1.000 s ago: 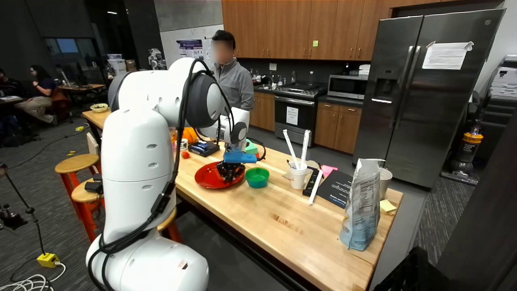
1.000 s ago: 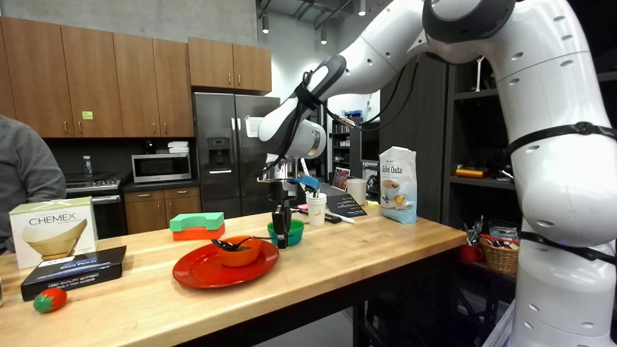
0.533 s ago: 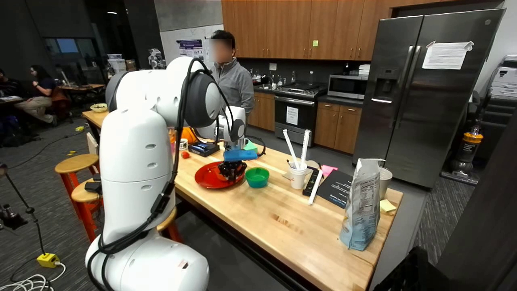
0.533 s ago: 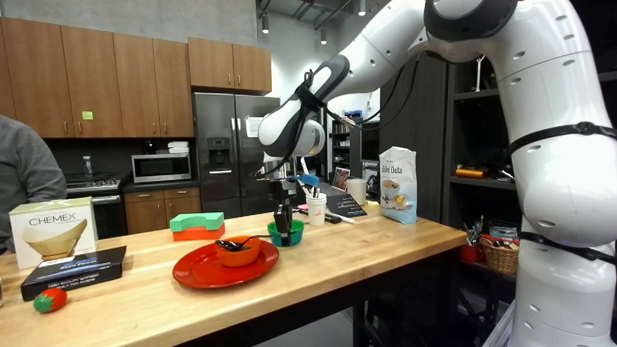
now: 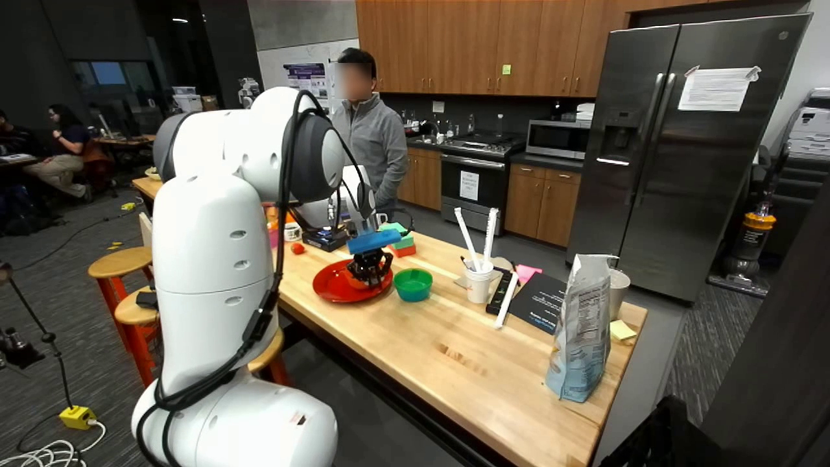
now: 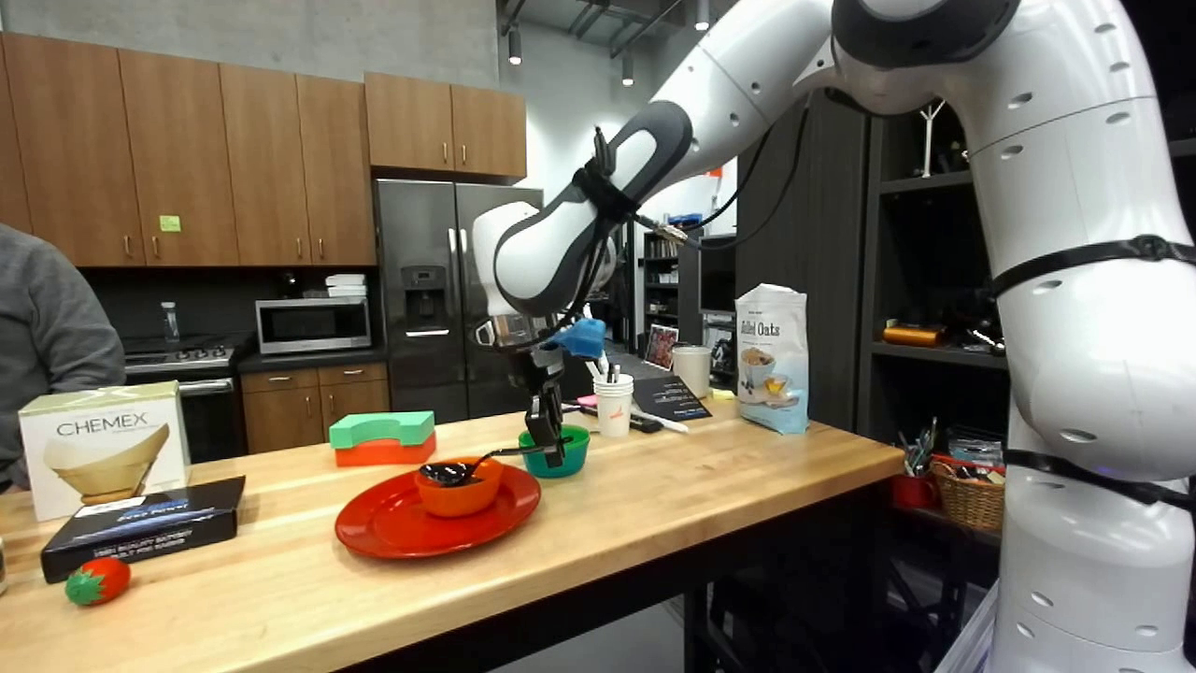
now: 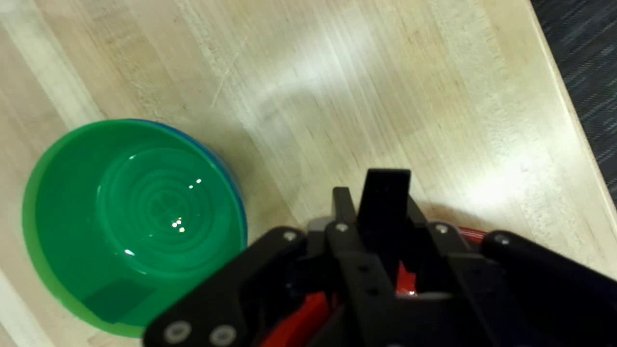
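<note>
One claw (image 6: 553,453) clenches a black spoon (image 6: 452,475), in an exterior view aimed to nine o'clock over an orange bowl (image 6: 458,503); snagging the rim could tip that bowl.

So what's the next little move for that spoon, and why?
I'd probably lift the spoon slightly, straight up: the jaws look shut on it, and its dark head sits in or just over the orange bowl, so clearing that rim first should avoid a bump.

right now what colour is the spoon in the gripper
Black; the spoon shows best in an exterior view.
</note>
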Controlling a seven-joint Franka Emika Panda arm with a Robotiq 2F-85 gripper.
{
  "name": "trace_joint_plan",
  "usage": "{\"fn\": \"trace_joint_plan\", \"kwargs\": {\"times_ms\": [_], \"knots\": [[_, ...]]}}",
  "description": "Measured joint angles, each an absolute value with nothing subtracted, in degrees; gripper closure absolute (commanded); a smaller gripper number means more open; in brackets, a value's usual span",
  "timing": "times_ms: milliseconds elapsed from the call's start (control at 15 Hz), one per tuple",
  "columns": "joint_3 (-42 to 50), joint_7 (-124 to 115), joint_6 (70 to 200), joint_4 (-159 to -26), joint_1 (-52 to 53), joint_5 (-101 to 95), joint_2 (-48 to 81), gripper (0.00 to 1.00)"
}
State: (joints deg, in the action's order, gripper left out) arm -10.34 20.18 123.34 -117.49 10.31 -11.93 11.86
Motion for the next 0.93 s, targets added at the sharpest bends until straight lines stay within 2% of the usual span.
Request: {"fn": "trace_joint_plan", "kwargs": {"times_ms": [467, 933], "knots": [[-10.1, 7.0, 118.9, -116.2, 12.5, -28.9, 11.8, 0.94], [-10.7, 4.9, 113.4, -114.7, 15.0, -36.0, 12.3, 0.94]]}}
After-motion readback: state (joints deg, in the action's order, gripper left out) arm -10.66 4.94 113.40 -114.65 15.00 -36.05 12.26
